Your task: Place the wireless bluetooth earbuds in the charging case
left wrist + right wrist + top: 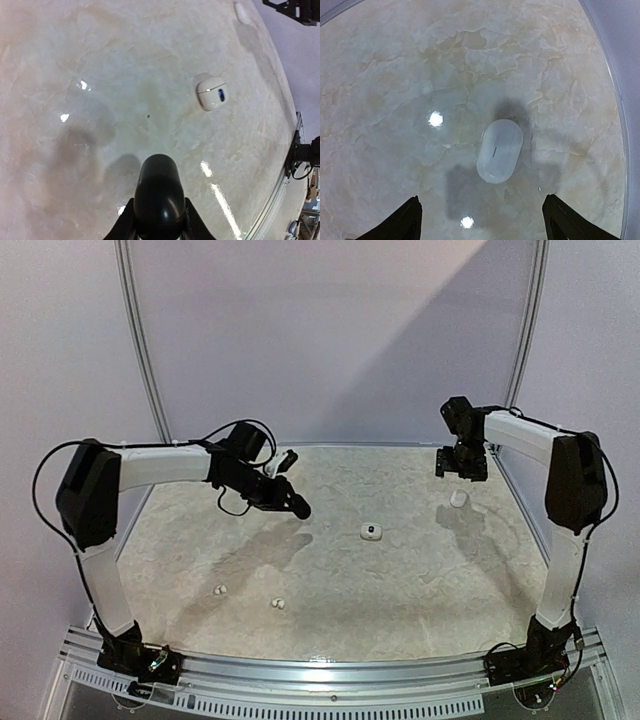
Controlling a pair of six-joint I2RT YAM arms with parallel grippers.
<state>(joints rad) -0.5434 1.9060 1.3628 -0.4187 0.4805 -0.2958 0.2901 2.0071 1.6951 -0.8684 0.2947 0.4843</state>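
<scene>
Right, the left pincer [285, 499] first, up in the middle-left of the overhead view: it's clenched around a black charging case [159, 192]. In the left wrist view that glossy black pebble sits at the bottom centre, pinched at its sides between the two dark fingers [196, 227], and it's up off the table.

Over to the right pincer [487, 220], upper right of the overhead view. It's released, and its fingertips stand far apart in the bottom corners of the right wrist view, gripping nothing. Directly below, between them, a frosted white case [499, 150] lies shut on the surface, clear of both fingers.

Now the surface. It's a pale marbled table [330, 625] with beige veining and a few bright glare spots, and a slotted metal rail [330, 672] runs along its bottom edge. Behind it is a plain pale wall [330, 330], framed left and right by straight metal poles [140, 340].

Down to the small stuff. Mid-table, just right of centre, sits a second white case [372, 531] with a dark mark on top. At lower left, one white earbud [220, 589] lies loose on the marble. A second white earbud [278, 603] lies near it to the right. Both are well apart from either pincer and outside every case.
</scene>
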